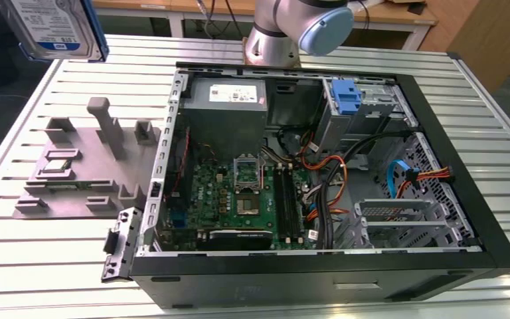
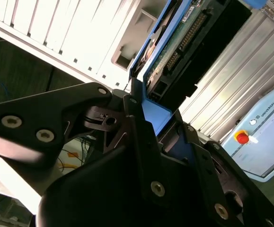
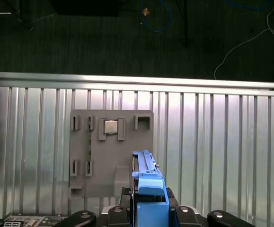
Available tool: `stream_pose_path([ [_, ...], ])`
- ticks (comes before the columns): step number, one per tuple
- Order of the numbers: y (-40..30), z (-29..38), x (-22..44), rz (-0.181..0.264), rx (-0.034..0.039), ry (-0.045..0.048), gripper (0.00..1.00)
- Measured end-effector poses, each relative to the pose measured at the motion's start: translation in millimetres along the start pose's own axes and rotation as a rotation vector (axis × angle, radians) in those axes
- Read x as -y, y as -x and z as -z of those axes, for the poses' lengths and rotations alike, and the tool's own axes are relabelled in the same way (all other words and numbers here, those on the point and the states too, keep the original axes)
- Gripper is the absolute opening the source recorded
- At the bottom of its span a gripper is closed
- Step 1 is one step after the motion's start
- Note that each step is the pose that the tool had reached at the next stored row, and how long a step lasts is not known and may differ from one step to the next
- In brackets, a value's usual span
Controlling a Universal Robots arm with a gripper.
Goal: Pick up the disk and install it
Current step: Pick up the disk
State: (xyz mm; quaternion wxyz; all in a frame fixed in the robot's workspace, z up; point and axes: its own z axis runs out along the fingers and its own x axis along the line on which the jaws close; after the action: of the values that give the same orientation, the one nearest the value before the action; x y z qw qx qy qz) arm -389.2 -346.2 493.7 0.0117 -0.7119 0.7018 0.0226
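A ribbed aluminium table (image 1: 477,93) of long parallel slats carries everything. Toward its edge at the exterior view's right lies an open black computer case (image 1: 326,282), a broad box on its side with thin perforated sheet-metal walls inside. At the table's far edge rises the robot arm (image 1: 299,26), smooth silver tubing with a rounded pale blue joint cap.

Inside the case, a plain grey power supply box (image 1: 228,113) sits at the far corner. Beside it lies a green motherboard (image 1: 237,193) studded with dark slots. A blue plastic bracket (image 1: 348,96) is fixed on the drive cage, and orange and black cables (image 1: 335,169) curl between them.

Near the table's edge at the exterior view's left rests a matte grey fixture plate (image 1: 78,176), moulded with upright posts and rectangular pockets. Its flat squared outline is plain in the first wrist view (image 3: 110,163).

The disk (image 1: 56,23) is off the table, lifted clear of the slats above that fixture end. It is a flat rectangular slab with a blue-and-white label. The second wrist view shows its green circuit-board underside and a row of connector pins (image 2: 189,33). The first wrist view shows it edge-on, with a ridged blue plastic rail (image 3: 148,182).

The gripper (image 2: 146,123), made of angular black bolted links, is clamped on the disk's blue rails (image 3: 151,215).

Smallest is a square metallic chip (image 3: 110,126) seated in a fixture pocket.
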Motion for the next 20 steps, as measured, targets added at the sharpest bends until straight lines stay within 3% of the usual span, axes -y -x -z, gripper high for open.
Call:
stream_pose_path([
  [11, -7.3, 0.4, 3.6, 0.0, -0.0002, -0.0001, 0.36],
  [20, -8.0, 0.8, 29.6, 0.0, -0.0002, -0.0001, 0.36],
])
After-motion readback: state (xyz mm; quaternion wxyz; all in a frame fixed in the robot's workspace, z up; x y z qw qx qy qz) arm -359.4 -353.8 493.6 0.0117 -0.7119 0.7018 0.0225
